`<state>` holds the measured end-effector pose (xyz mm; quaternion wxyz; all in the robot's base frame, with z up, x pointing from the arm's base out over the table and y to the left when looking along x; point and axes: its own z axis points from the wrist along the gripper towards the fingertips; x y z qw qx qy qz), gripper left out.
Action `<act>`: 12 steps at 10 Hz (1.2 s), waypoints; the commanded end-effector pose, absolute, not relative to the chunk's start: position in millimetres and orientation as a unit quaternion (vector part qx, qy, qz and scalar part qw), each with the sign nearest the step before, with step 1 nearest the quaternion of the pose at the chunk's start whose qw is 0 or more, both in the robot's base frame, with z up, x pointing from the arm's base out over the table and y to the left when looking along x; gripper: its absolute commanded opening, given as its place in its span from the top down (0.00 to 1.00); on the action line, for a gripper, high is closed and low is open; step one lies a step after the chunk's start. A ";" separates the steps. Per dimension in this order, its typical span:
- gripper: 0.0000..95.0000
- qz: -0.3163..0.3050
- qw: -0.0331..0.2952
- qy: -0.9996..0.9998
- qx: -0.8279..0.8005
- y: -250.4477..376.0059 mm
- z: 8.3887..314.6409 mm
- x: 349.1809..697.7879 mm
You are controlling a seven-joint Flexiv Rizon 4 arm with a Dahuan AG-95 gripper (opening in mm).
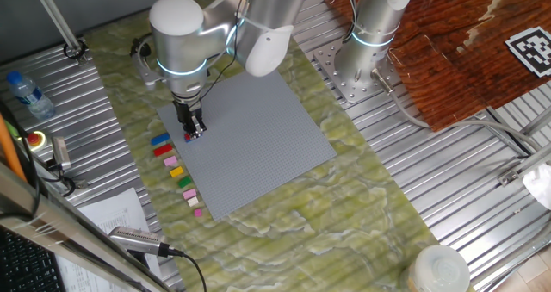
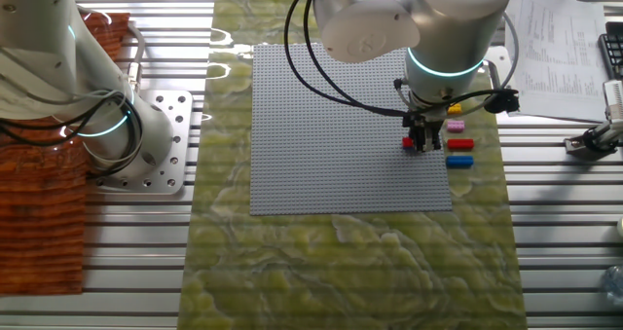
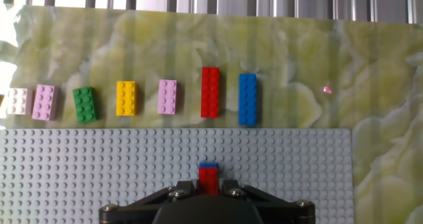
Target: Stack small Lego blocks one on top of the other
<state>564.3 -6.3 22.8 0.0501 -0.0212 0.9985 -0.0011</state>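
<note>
My gripper (image 3: pixel 209 186) is down at the grey baseplate's (image 3: pixel 99 164) edge, shut on a small red brick (image 3: pixel 209 176). A thin blue edge (image 3: pixel 209 165) shows just beyond the red brick; I cannot tell whether it is a brick below it. Beyond the plate, a row of small Lego blocks lies on the mat: blue (image 3: pixel 247 99), red (image 3: pixel 210 92), pink (image 3: pixel 167 96), yellow (image 3: pixel 126 98), green (image 3: pixel 84 105), pink (image 3: pixel 46 102) and a pale one (image 3: pixel 16 101). One fixed view shows the gripper (image 1: pixel 194 130) beside that row (image 1: pixel 176 171). The other fixed view shows it too (image 2: pixel 421 145).
The green patterned mat (image 1: pixel 344 206) lies under the baseplate (image 1: pixel 258 137). A second arm's base (image 1: pixel 366 59) stands at the back right. A water bottle (image 1: pixel 26 94), a small camera and papers (image 1: pixel 112 210) lie at the left; a white tub (image 1: pixel 439 270) is at the front right.
</note>
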 end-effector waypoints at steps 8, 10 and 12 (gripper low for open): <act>1.00 -0.001 0.048 0.999 -0.019 -6.5 17.9 569.3; 1.00 -0.001 0.045 0.999 -0.019 -6.7 15.7 569.9; 1.00 0.001 0.043 0.999 -0.021 -6.9 15.7 569.5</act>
